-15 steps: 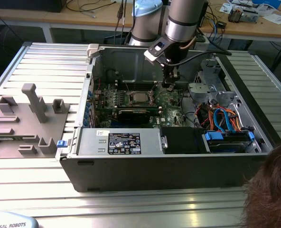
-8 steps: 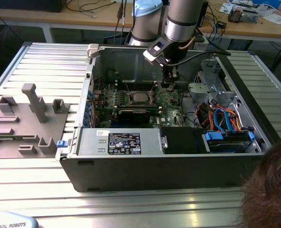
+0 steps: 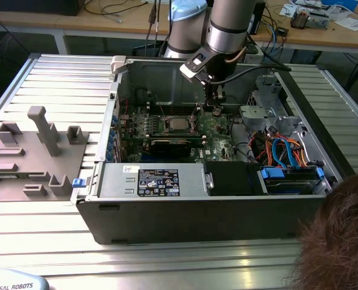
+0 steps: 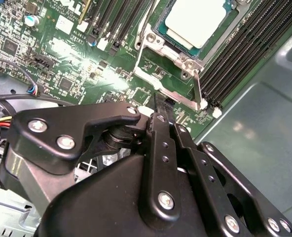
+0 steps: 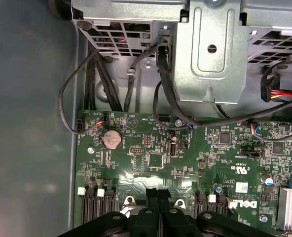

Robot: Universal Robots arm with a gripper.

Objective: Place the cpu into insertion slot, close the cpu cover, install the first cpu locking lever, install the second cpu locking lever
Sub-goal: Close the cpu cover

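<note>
The cpu (image 4: pixel 198 19), a small square chip with a dull silver top, lies in the insertion slot (image 3: pixel 178 125) on the green motherboard (image 5: pixel 151 163). The silver cpu cover (image 4: pixel 156 49) stands open beside it, the chip lying uncovered. A thin metal locking lever (image 4: pixel 197 86) runs along one side of the socket. My gripper (image 4: pixel 162 106) hovers just beside the cover's tab, its black fingers (image 5: pixel 153 197) pressed together and shut, with nothing seen between them. In the exterior view the gripper (image 3: pixel 214 107) hangs inside the open case to the exterior view's right of the socket.
Black memory slots (image 4: pixel 239 54) flank the socket, and the grey case wall (image 4: pixel 264 128) lies beyond them. Black cables (image 5: pixel 87 89) and a metal drive cage (image 5: pixel 210 49) border the board. A grey fixture (image 3: pixel 34 151) sits outside the case. A person's head (image 3: pixel 339 235) shows at the corner.
</note>
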